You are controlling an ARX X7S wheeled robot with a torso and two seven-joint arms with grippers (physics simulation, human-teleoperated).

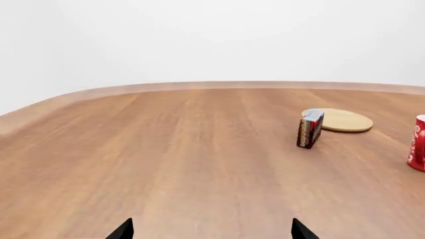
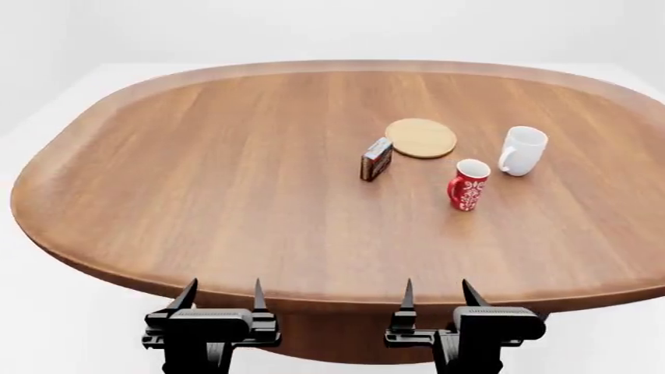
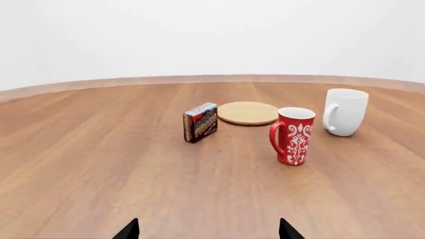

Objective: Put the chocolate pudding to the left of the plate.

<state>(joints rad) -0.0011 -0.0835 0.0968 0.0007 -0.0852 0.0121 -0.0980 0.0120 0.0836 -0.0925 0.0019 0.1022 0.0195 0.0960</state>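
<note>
The chocolate pudding (image 2: 376,159), a small flat carton with brown-red sides and a light blue top edge, stands upright on the wooden tabletop (image 2: 208,179) (printed face partly legible in the right wrist view), just beside the plate (image 2: 421,138), a flat round tan disc lying right of it.

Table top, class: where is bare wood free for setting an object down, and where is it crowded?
Free: the table's whole left half, bordered by its rim and the chocolate pudding; also the near strip between the front edge and the red mug. Crowded: right of centre, where pudding, plate, red mug and white mug cluster.
</note>
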